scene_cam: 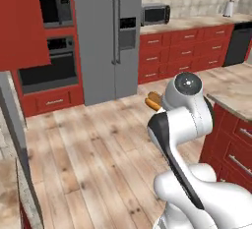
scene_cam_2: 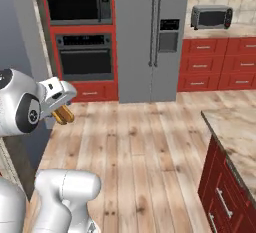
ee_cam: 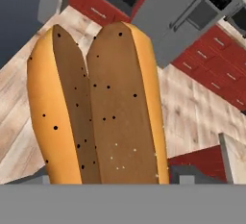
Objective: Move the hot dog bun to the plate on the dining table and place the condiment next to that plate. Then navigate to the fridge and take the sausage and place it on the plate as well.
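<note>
Item: fridge (scene_cam: pixel 106 36), far ahead of my end effector (scene_cam_2: pixel 61 108), doors closed. Item: dining table (scene_cam: pixel 236 98), off to its side. Item: hot dog bun (ee_cam: pixel 98 107), clenched in my end effector (grip near one end); driving jolts might shake it loose.

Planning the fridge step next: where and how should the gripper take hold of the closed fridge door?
Judging by shape, take the fridge's tall vertical handles at the seam between the doors. Come straight in from the front, fingers either side of one bar. The gripper is holding the hot dog bun.
</note>
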Robot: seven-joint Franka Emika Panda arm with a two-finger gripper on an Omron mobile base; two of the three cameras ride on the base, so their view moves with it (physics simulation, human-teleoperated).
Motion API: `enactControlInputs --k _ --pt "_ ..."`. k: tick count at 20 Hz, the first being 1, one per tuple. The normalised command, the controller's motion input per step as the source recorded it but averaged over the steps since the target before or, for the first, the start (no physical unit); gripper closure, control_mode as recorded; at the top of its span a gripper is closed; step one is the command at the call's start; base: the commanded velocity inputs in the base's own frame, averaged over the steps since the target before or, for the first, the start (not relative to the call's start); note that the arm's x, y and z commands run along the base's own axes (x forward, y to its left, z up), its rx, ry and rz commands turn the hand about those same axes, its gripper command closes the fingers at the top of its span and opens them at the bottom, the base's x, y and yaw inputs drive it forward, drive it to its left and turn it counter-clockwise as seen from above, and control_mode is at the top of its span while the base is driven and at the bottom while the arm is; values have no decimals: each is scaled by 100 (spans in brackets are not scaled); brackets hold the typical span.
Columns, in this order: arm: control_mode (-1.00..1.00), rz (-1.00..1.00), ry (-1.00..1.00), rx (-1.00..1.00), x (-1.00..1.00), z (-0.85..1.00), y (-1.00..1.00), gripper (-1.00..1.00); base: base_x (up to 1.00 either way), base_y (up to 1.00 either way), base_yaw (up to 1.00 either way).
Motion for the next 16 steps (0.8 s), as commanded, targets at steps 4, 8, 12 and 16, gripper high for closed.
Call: enactControlInputs --k 4,8,12,16 --pt "100 0 0 0 0 0 0 100 -8 -52 -69" --pt "100 0 0 0 0 0 0 100 0 -63 -54" --pt "100 0 0 0 0 0 0 100 10 -51 -38" --pt "100 0 0 0 0 0 0 100 23 -40 -31"
